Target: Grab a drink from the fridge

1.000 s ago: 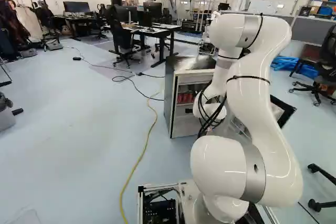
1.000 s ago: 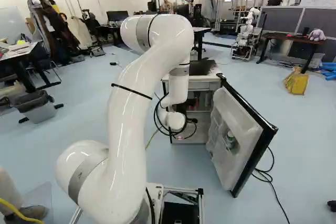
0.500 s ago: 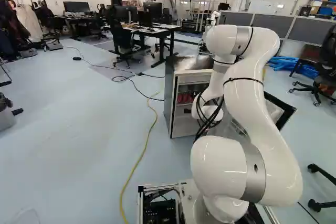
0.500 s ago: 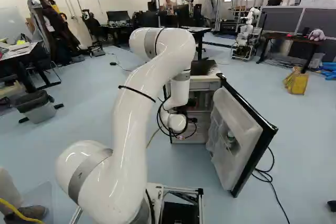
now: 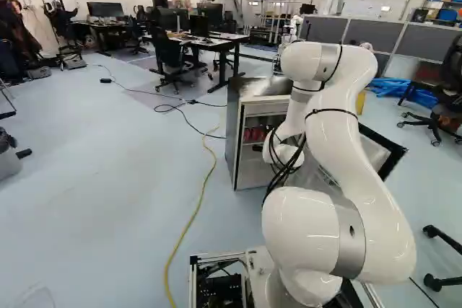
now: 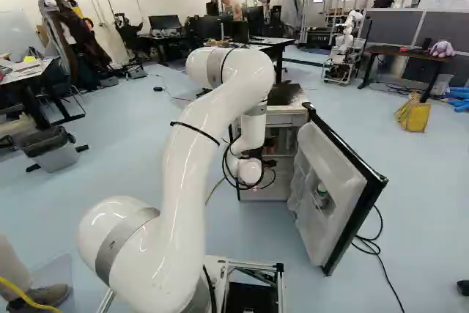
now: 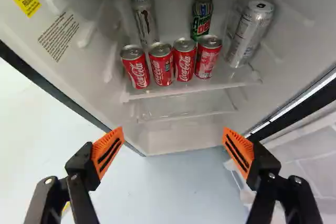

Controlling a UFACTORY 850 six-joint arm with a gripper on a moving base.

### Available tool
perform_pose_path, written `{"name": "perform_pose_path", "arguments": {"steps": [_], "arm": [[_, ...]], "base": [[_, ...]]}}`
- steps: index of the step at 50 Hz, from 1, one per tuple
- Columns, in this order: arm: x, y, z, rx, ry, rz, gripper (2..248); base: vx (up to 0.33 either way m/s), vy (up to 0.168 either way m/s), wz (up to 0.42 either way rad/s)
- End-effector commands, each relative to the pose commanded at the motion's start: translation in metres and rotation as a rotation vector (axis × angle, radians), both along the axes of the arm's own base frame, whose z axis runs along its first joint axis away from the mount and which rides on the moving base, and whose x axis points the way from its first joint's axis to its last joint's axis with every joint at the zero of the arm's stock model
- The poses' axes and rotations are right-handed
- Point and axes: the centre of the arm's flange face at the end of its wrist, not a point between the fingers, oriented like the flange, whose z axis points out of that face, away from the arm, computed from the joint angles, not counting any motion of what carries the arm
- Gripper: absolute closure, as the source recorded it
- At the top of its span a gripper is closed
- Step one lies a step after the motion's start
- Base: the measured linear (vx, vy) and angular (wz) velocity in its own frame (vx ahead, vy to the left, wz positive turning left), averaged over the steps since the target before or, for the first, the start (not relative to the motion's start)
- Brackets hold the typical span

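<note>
Your black gripper with two orange-padded fingers (image 6: 269,163) is reaching toward the small grey-sided fridge (image 5: 232,131), whose white-lined door with black edge (image 6: 330,181) stands open. In the wrist view, your gripper (image 7: 173,137) is released: its fingers stand wide apart, with nothing between them. The drinks are ahead of it, upon a white shelf (image 7: 184,90). You have there four red metal cans (image 7: 139,69) in a row, a tall silver can with dark marking (image 7: 146,22) and a green printed can (image 7: 201,17) behind them, and a large silver can (image 7: 248,35) beside the row, at the door's side.
</note>
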Motion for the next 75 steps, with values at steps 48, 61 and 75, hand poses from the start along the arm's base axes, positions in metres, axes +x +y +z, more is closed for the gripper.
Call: {"name": "perform_pose_path", "arguments": {"steps": [48,61,75], "arm": [[0.036,-0.012,-0.003,-0.022,-0.115,0.008,3],[0.040,-0.013,-0.004,-0.024,-0.125,0.011,3],[0.044,-0.014,-0.005,-0.026,-0.131,0.012,3]], "base": [[0.000,0.000,0.000],[0.000,0.000,0.000],[0.000,0.000,0.000]]}}
